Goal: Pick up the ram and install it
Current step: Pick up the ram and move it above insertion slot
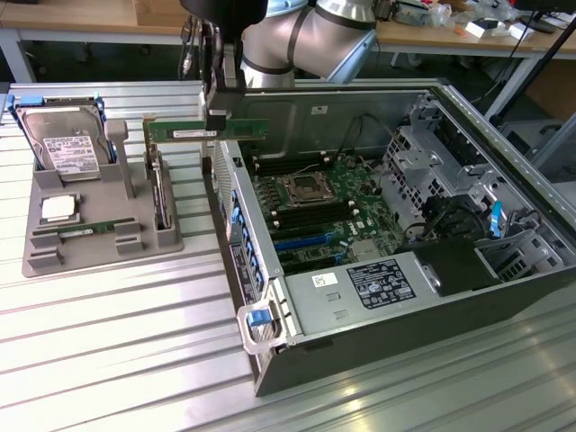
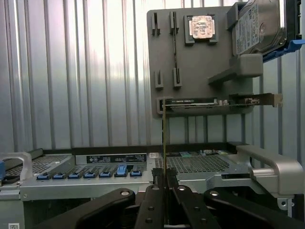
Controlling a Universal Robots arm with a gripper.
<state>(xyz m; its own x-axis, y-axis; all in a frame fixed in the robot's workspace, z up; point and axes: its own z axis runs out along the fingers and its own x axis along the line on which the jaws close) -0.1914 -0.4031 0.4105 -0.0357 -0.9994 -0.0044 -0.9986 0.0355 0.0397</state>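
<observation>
Ram in claw near open case

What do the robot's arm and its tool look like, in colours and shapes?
The arm has rounded silver-grey joints with a darker ring between them. The tool is black, and thin dark cables run beside it. In the wrist view, its black link bars carry small pale round pins.

No legible text. Labels present, all unreadable: pale label on ram, white label on hard drive, black spec label on power supply, strip label on chassis front.
</observation>
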